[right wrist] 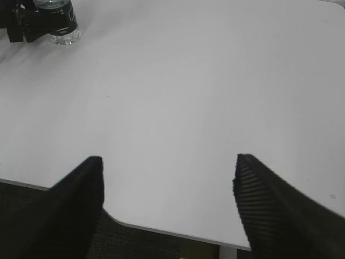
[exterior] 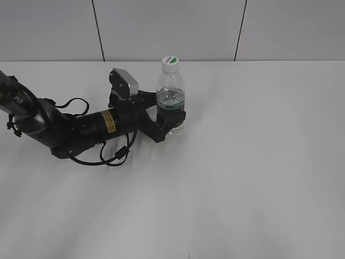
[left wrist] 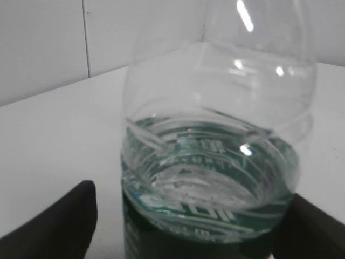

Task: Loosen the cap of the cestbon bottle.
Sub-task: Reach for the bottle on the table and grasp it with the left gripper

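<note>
Fig., L to R. My left gripper [exterior: 171, 120] is clamped round the lower body of the cestbon bottle [exterior: 170, 91], upright on the tabletop [exterior: 259, 162] w/ some water inside. Thin ribbed plastic: light, squashy, slick, so I hold low at the label band. The cap [exterior: 170, 62] is on, untouched; best taken by its rim. Right gripper [right wrist: 167, 178] hangs agape, empty, well apart.

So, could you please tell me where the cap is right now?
In the exterior view the cap sits atop the cestbon bottle, left of centre near the table's far edge, above the left gripper flanking the bottle's label.
</note>
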You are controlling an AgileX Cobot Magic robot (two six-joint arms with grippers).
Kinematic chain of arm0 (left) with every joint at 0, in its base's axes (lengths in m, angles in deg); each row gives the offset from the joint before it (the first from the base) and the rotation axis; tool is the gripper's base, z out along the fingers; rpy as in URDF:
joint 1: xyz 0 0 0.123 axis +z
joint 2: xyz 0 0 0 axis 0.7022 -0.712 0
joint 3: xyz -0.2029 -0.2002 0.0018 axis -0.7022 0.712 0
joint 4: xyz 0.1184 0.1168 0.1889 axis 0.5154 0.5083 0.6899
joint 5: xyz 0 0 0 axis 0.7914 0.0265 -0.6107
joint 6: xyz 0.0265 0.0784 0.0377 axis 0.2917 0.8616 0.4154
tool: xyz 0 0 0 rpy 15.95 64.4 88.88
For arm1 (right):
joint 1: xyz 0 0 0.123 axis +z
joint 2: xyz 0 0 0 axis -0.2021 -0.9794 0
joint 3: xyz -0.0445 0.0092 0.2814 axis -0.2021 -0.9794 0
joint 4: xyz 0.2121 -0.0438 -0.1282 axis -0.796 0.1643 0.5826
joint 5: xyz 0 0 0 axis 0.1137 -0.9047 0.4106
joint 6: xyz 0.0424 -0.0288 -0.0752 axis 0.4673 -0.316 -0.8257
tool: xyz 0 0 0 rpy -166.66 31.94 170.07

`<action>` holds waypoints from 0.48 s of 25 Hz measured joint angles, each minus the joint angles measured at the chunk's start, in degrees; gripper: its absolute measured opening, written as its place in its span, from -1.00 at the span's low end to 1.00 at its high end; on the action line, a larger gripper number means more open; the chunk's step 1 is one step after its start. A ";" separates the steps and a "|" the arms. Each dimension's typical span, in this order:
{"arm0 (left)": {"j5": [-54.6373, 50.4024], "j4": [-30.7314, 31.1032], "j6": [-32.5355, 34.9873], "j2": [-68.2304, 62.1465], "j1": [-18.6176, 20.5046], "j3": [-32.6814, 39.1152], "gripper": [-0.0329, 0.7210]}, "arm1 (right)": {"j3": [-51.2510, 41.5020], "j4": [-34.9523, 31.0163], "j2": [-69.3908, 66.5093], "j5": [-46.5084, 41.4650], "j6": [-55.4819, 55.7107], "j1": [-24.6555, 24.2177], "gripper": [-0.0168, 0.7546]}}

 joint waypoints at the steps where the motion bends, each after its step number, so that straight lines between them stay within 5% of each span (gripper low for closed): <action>1: -0.01 -0.07 0.00 -0.07 0.00 0.00 0.58 | 0.00 0.00 0.00 0.00 0.00 0.00 0.53; 12: -1.44 -0.44 -0.18 -0.42 -0.26 -1.61 0.58 | 0.00 0.00 0.00 0.00 0.00 0.00 0.53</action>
